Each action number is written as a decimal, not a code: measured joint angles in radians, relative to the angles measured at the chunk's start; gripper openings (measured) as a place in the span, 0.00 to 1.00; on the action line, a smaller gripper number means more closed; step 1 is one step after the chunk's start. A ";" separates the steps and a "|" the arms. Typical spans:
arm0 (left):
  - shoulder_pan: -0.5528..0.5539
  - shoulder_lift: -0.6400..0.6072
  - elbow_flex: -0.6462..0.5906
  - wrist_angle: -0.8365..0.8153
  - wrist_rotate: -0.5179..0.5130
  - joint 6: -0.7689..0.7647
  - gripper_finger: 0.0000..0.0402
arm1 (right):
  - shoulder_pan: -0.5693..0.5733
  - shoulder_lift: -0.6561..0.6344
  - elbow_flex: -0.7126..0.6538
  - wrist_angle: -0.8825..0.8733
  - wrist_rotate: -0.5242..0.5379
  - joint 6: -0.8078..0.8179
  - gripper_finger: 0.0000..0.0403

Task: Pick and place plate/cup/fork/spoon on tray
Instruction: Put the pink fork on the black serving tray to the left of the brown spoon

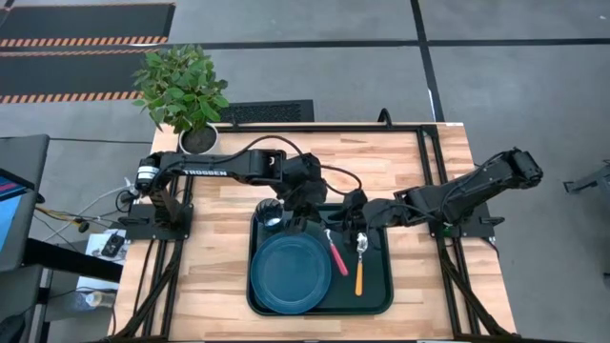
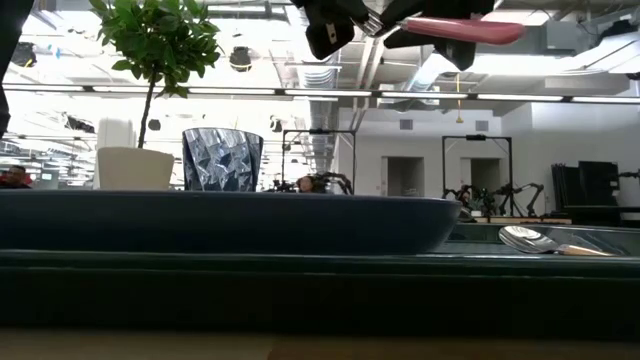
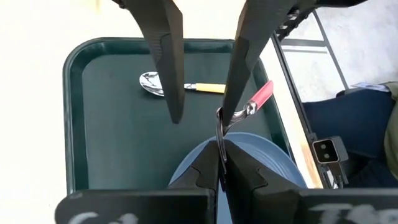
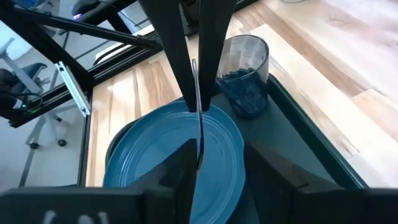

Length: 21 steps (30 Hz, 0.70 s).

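Observation:
The dark green tray [image 1: 381,303] carries the blue plate [image 1: 289,272], the grey cup [image 1: 270,213] at its far left corner, and the orange-handled spoon [image 1: 360,265] on its right part. The red-handled fork [image 2: 465,28] hangs level well above the tray. My left gripper [image 3: 221,168] is shut on it. My right gripper [image 3: 200,117] comes from the table's right and is open, both fingers on the same side of where the fork's metal meets the handle. My left gripper pinches the fork's metal head end [image 3: 219,140] between its two fingers, slanting down from the table's far left. The fork is lifted clear of the tray, and its red handle [image 3: 264,94] sticks out beyond the fingertips. My right gripper has one finger [image 3: 239,81] close against the fork's neck; I cannot tell whether it touches.
A white pot with a green plant [image 1: 198,138] stands at the table's far left corner. Bare wood [image 1: 214,267] lies left and right of the tray. Black frame rails [image 1: 429,162] run along the table's sides.

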State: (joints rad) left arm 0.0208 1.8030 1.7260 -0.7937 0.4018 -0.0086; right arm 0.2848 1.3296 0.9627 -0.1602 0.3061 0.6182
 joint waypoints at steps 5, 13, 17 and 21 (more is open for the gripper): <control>0.000 0.000 0.000 0.000 -0.002 0.000 0.00 | -0.006 0.000 0.000 0.014 -0.021 -0.016 0.29; 0.000 0.000 -0.001 0.005 -0.021 -0.003 0.00 | -0.006 0.000 0.000 0.027 -0.023 -0.027 0.06; -0.001 0.000 -0.002 0.016 -0.021 -0.010 0.00 | -0.006 0.000 0.000 0.027 -0.038 -0.016 0.03; -0.001 0.000 -0.002 0.022 -0.024 -0.011 0.00 | -0.006 0.000 0.000 0.027 -0.038 0.006 0.01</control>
State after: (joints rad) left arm 0.0200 1.8030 1.7241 -0.7712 0.3776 -0.0196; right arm 0.2792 1.3300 0.9627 -0.1329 0.2676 0.6240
